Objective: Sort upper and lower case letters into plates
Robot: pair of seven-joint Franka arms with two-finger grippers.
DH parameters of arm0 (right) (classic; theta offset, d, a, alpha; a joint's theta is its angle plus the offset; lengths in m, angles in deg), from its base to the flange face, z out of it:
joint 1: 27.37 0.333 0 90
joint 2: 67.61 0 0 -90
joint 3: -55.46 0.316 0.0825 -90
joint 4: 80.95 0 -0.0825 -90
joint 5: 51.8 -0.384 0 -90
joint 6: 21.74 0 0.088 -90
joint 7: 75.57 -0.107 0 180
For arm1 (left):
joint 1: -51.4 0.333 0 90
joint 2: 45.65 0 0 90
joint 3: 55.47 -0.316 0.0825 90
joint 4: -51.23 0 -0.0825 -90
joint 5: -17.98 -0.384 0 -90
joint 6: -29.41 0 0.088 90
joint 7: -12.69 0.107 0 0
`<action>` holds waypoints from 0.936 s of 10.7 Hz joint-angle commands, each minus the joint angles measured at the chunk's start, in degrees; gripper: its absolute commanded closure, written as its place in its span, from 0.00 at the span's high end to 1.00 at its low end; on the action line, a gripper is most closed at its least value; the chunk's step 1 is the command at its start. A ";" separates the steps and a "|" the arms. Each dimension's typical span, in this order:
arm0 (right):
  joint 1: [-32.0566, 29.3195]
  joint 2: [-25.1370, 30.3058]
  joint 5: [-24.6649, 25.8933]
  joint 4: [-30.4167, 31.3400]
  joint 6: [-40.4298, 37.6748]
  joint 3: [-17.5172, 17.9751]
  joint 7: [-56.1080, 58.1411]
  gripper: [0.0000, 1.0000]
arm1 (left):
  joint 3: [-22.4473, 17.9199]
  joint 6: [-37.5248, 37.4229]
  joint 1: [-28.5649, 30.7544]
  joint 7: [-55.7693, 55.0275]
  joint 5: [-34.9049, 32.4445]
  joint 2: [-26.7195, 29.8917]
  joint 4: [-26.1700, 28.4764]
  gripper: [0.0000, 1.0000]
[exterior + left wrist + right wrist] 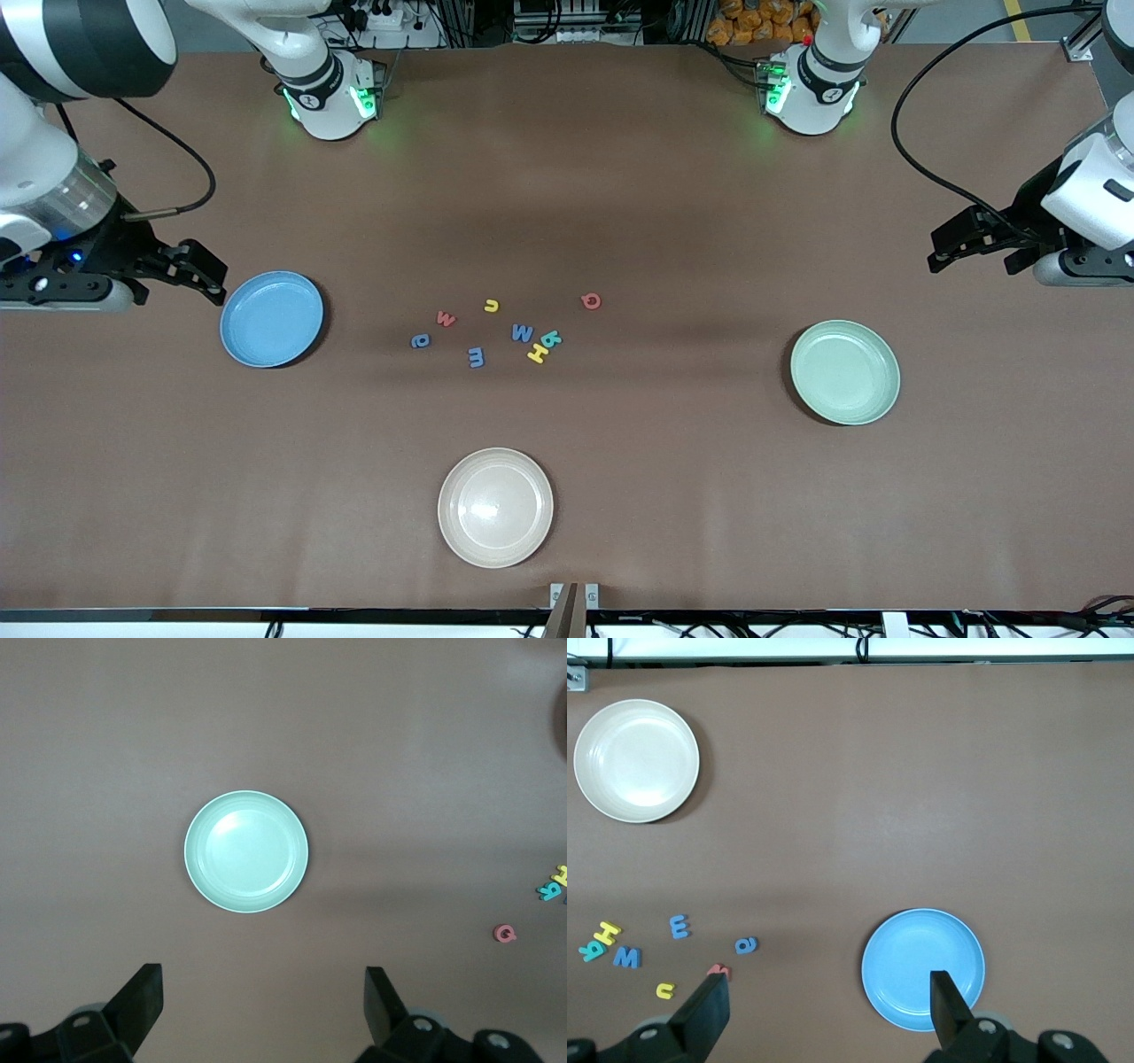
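Several small flat letters lie loose mid-table: a red one (446, 319), yellow u (491, 306), a blue one (420, 340), blue m (477, 357), blue M (523, 332), teal letter (553, 338), yellow H (538, 354) and red Q (591, 301). The sky blue plate (271, 319) sits toward the right arm's end, the mint green plate (844, 372) toward the left arm's end; both hold nothing. My right gripper (213, 279) hangs open over the table beside the blue plate (922, 968). My left gripper (948, 248) hangs open over the table's end, the green plate (246, 851) in its wrist view.
A cream-beige plate (495, 507) with nothing on it sits nearer the front camera than the letters. Both arm bases (330, 93) (811, 89) stand along the table edge farthest from the front camera. A black cable (921, 159) loops to the left arm.
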 commanded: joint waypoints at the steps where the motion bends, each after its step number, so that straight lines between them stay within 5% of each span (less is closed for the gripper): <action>1: -0.35 0.71 -0.64 -0.86 -1.96 0.25 -4.25 1.00 | -2.18 -0.20 -1.30 0.82 1.17 1.19 1.06 1.00; 7: 0.00 -0.08 -3.17 -2.62 -5.32 0.42 -3.93 1.00 | -2.89 -0.02 -3.68 -0.23 -1.54 2.76 1.94 1.00; 10: -0.62 -0.25 -6.71 -2.62 -5.50 0.25 -3.31 1.00 | -2.19 -0.02 -4.65 -0.75 -1.38 -1.27 0.71 1.00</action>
